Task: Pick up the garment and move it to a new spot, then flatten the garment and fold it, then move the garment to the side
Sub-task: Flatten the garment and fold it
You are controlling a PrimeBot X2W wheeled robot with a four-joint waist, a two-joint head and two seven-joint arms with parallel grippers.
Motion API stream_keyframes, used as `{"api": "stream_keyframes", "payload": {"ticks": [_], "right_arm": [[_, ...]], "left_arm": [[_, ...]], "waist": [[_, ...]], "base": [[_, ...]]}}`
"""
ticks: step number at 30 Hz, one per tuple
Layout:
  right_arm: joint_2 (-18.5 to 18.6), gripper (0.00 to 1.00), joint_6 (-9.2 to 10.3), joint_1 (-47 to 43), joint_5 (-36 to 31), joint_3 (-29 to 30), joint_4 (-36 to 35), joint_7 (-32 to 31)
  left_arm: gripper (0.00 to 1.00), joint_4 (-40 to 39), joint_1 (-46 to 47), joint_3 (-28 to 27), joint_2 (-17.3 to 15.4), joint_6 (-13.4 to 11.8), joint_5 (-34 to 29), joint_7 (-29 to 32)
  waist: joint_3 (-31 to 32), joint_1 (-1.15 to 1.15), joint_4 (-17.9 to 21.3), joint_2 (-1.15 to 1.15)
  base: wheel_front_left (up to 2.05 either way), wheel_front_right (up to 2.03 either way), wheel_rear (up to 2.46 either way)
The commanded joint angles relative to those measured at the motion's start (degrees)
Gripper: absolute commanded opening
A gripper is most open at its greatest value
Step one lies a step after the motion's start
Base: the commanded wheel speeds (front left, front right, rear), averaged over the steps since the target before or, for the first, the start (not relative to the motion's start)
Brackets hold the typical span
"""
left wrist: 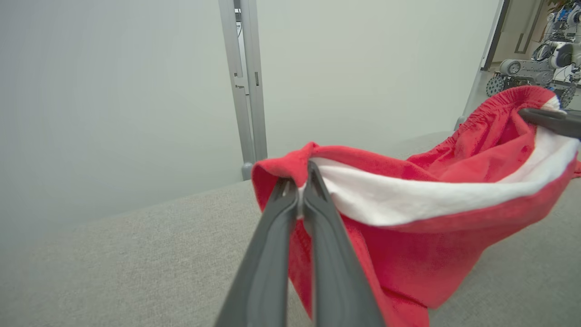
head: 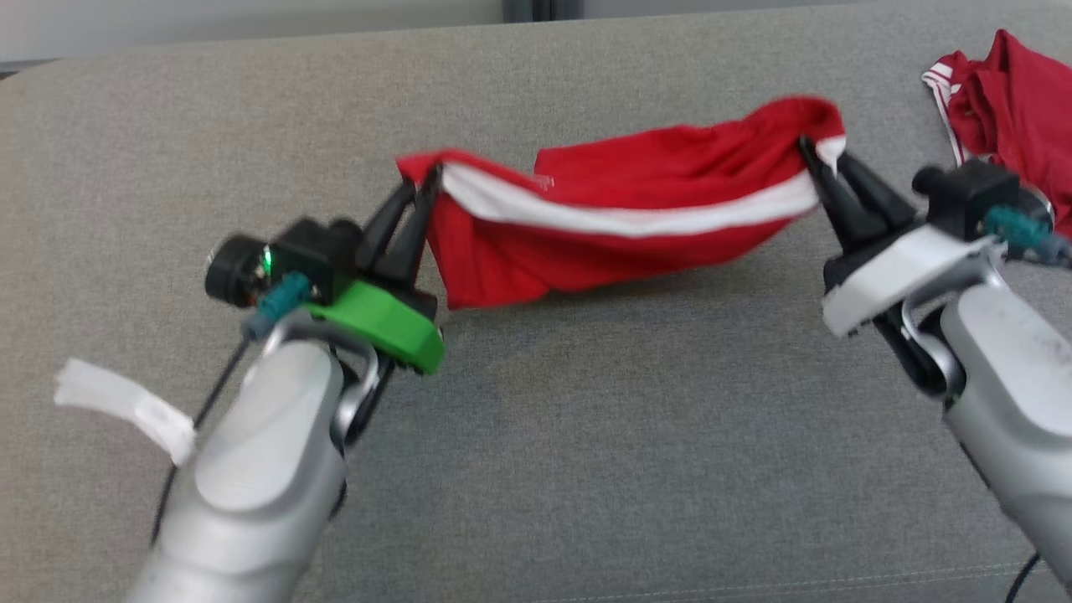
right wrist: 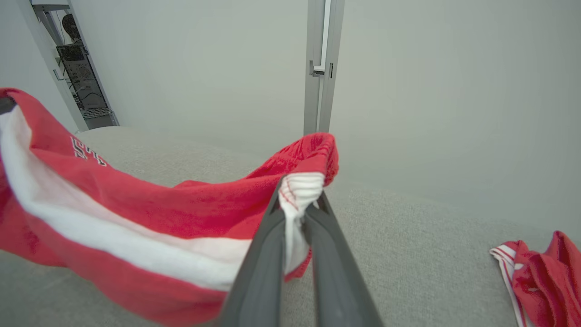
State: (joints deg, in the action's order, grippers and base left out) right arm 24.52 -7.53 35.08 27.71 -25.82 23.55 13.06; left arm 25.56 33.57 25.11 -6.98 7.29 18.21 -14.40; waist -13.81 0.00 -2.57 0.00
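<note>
Nearest the head camera rise two pale silver forearms, the left forearm [head: 260, 469] carrying a bright green plastic mount [head: 377, 322] and a strip of white tape [head: 126, 406]. Ahead of it, the left claw [head: 423, 180] [left wrist: 299, 181] is pinched narrow on one end of the red knit shorts with a broad white side stripe [head: 636, 193] [left wrist: 408, 245] [right wrist: 159, 209]. The right claw [head: 825, 159] [right wrist: 302, 200] is likewise clamped, on the gathered elastic waistband end.

The shorts span the gap between the two claws like a slack hammock. Gripping opposite ends looks meant to lift the cloth and carry it spread out rather than bunched. The middle sags and the loose leg droops below the left claw; whether it touches the surface I cannot tell.

The fabric is soft, limp and slightly fuzzy, and the waistband is puckered by the elastic. Beneath both claws lies a coarse-woven grey upholstered cushion [head: 586, 419], flat and matte. Beyond the right claw sits a second crumpled red garment with white trim [head: 1013, 100] [right wrist: 544, 272], apart from the held one.
</note>
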Motion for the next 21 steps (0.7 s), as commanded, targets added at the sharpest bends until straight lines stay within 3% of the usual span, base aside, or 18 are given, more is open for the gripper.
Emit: {"api": "stream_keyframes", "payload": {"ticks": [1, 8, 15, 21], "right_arm": [[0.59, 0.0, 0.1, 4.99, 0.82, -0.57, 0.37, -0.92], [-1.42, 0.0, 0.1, 28.33, 8.86, -1.06, 6.67, -7.04], [-4.26, 0.0, 0.1, 49.44, 14.16, -0.51, 16.07, -11.68], [-5.6, 0.0, 0.1, 57.98, 15.35, -2.94, 22.0, -10.69]], "left_arm": [[0.0, 0.68, 5.96, -0.16, -1.51, 0.18, 0.71, 0.91], [0.0, 6.66, 30.37, 0.1, -5.0, 0.21, 6.09, 4.92], [0.0, 16.64, 50.17, -1.26, -4.72, 0.22, 10.48, 4.47], [0.0, 22.56, 59.18, -0.11, -3.43, 0.22, 11.91, 1.55]], "waist": [[-2.88, 0.0, 0.07, 0.0], [-10.18, 0.0, 0.3, 0.0], [-14.58, 0.0, 0.22, 0.0], [-16.0, 0.0, -0.28, 0.0]], "base": [[0.0, 0.0, 0.0], [0.0, 0.0, 0.0], [0.0, 0.0, 0.0], [0.0, 0.0, 0.0]]}}
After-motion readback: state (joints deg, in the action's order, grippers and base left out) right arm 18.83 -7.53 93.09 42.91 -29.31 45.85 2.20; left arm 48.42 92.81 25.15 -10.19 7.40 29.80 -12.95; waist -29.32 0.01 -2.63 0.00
